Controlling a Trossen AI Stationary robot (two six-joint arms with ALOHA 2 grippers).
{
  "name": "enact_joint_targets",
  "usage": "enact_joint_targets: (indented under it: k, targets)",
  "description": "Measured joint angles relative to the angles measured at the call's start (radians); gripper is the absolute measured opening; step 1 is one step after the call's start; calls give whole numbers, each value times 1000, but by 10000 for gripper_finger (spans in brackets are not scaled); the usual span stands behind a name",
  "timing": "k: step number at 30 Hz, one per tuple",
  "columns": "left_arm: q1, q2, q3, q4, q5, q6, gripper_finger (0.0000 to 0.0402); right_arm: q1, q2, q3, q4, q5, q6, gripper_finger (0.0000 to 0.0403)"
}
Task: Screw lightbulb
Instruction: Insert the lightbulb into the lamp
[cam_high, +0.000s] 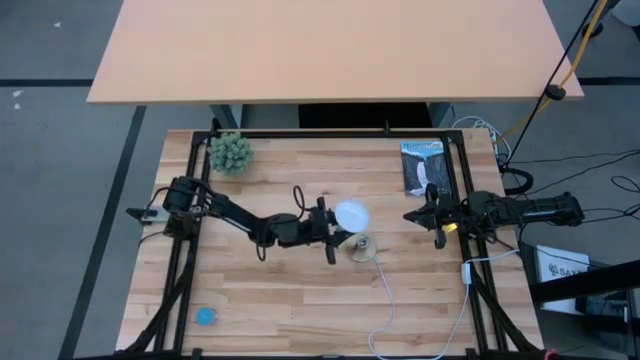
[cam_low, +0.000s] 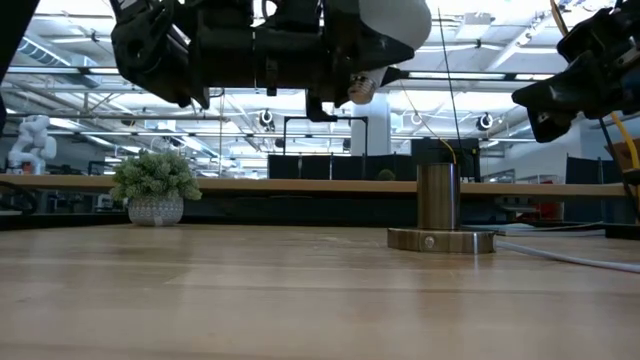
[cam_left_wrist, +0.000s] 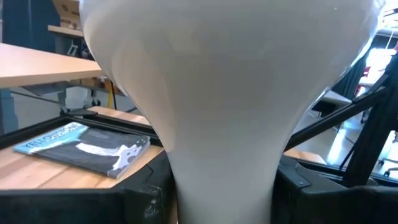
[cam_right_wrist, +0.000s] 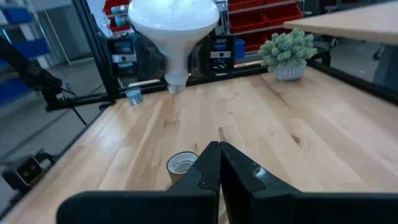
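Pale wood planks make up the table (cam_high: 300, 310), and we see wide bare boards on every side of the left gripper (cam_high: 335, 240), which sits near the table's middle with the dark frame rails well away at the edges.

In that gripper we find the lightbulb (cam_high: 352, 213), clamped by its narrow neck and carried clear of the wood; the low view shows it high above the tabletop, with open air under it. Its dome (cam_low: 395, 25) stands just past the fingertips, and its grey screw base (cam_right_wrist: 176, 86) points down and slightly back toward the wrist. The bulb is smooth matte white, a broad round top narrowing like a funnel (cam_left_wrist: 224, 124) to the threaded metal end.

The socket (cam_low: 437, 215), a metal cylinder on a flat round disc, rests on the boards just beside and below the left gripper, apart from the bulb, with a white cord (cam_high: 385, 305) trailing off toward the near edge.

The right gripper (cam_high: 437, 220) hangs farther along past the socket, fingers pressed together on nothing.

A booklet (cam_high: 424, 168) lies beyond it, a small potted plant (cam_high: 231, 152) sits at the far corner and a little blue object (cam_high: 205, 317) near the front edge
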Motion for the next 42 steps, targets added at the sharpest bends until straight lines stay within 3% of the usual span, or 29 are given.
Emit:
enact_joint_targets:
  k: [10, 17, 23, 30, 37, 42]
  targets:
    - [13, 95, 206, -170, 1, 84, 158, 0, 0, 0, 2, -2, 143, 0]
    - [53, 93, 228, -183, 70, 80, 158, 49, 18, 1, -5, 6, 203, 0]
    - [61, 93, 226, -226, 79, 51, 158, 130, 111, 89, -227, 78, 304, 0]
    - [61, 93, 227, -232, 80, 51, 158, 221, 356, 282, -442, 157, 390, 0]
    - [61, 93, 227, -233, 79, 55, 158, 319, 762, 403, -440, 241, 399, 0]
    - [58, 93, 227, -233, 79, 54, 158, 421, 976, 436, -304, 418, 453, 0]
